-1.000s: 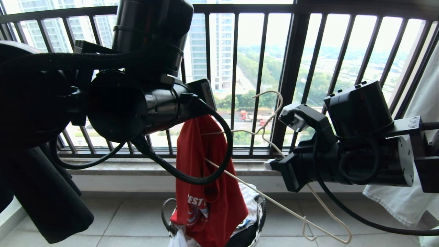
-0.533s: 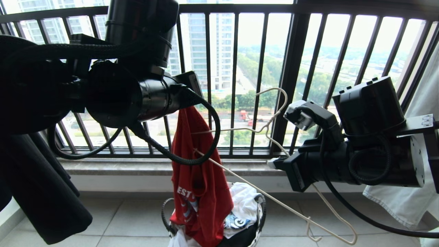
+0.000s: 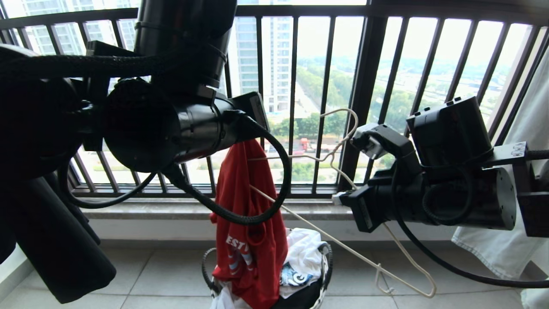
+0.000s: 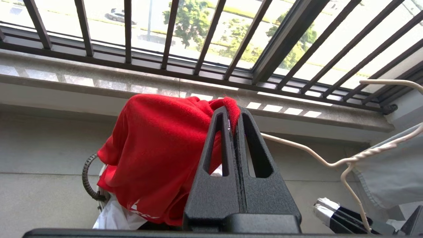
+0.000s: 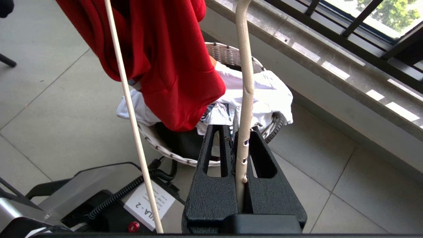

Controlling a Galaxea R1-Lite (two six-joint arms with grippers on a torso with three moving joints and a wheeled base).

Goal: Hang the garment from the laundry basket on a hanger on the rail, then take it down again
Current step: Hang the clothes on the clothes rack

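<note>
Garment (image 3: 251,223): red T-shirt, white lettering, hanging bunched above laundry basket (image 3: 326,262); left gripper (image 4: 234,124) pinches it; right gripper (image 5: 243,138) pinches off-white wire hanger (image 3: 343,249).

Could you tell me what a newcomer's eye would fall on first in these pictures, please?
First the red T-shirt, pinched in the shut left gripper and dangling over the laundry basket on the tiled floor by the black railing. Next the wire hanger, clamped in the right gripper and slanting down toward the floor, one end reaching the shirt.
</note>
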